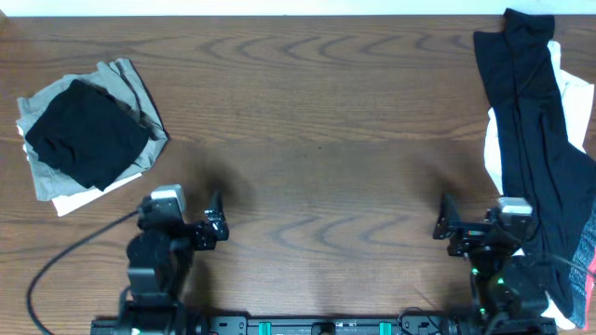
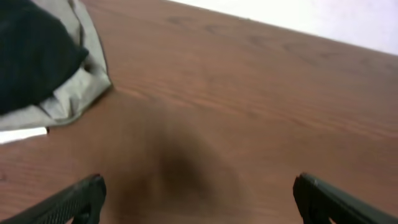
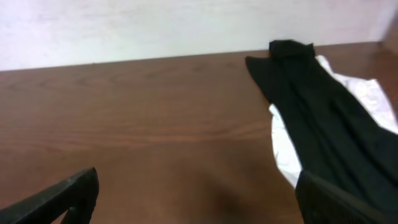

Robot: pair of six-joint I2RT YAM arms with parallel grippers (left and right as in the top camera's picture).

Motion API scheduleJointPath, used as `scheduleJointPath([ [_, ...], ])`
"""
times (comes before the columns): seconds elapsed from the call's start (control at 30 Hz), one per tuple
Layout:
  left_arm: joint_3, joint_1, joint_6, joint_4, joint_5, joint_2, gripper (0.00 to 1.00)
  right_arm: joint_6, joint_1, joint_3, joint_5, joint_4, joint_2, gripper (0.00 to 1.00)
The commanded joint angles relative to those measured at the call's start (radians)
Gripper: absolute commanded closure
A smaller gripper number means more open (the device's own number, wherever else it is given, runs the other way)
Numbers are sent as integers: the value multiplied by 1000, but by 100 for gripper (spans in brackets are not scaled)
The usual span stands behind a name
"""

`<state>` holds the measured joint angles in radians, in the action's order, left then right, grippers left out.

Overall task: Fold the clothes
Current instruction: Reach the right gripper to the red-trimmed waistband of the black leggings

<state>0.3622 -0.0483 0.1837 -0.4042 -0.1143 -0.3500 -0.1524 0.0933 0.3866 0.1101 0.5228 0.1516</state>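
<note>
A stack of folded clothes (image 1: 88, 135) lies at the far left: a black garment (image 2: 28, 53) on top of a grey one (image 2: 81, 93) and a white one. A long black garment (image 1: 531, 140) is draped over a white one (image 1: 494, 154) at the right edge; both also show in the right wrist view, black (image 3: 311, 106) and white (image 3: 283, 149). My left gripper (image 1: 216, 226) is open and empty above bare wood, right of the stack. My right gripper (image 1: 445, 226) is open and empty, just left of the black garment.
A pink cloth (image 1: 585, 270) shows at the right edge near the front. A black cable (image 1: 56, 270) loops from the left arm. The wooden table (image 1: 317, 140) stretches between the two piles. A pale wall (image 3: 155, 25) stands behind the table.
</note>
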Motion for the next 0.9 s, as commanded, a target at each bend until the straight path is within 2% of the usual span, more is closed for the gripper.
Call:
scheduleJointPath([
  [0.0, 190, 4, 13, -103, -28, -126, 2, -18, -9, 146, 24, 63, 140, 1],
  [0.17, 460, 4, 13, -319, -29, -322, 2, -18, -21, 406, 14, 230, 467, 1],
  [0.27, 585, 4, 13, -419, -29, -410, 2, 43, -23, 564, -40, 332, 663, 1],
  [0.4, 639, 4, 13, -457, -35, -467, 2, 105, -24, 707, -45, 379, 855, 1],
  [0.5, 639, 4, 13, -458, -34, -478, 2, 98, -54, 753, 51, 352, 956, 1],
  [0.63, 639, 4, 13, -453, -32, -486, 2, 88, -234, 799, 89, 330, 1081, 0],
  [0.77, 639, 4, 13, -454, -32, -486, 2, 74, -540, 837, -9, 298, 1195, 1],
  [0.87, 639, 4, 13, -451, -32, -486, 2, -14, -744, 838, -90, 237, 1271, 1],
])
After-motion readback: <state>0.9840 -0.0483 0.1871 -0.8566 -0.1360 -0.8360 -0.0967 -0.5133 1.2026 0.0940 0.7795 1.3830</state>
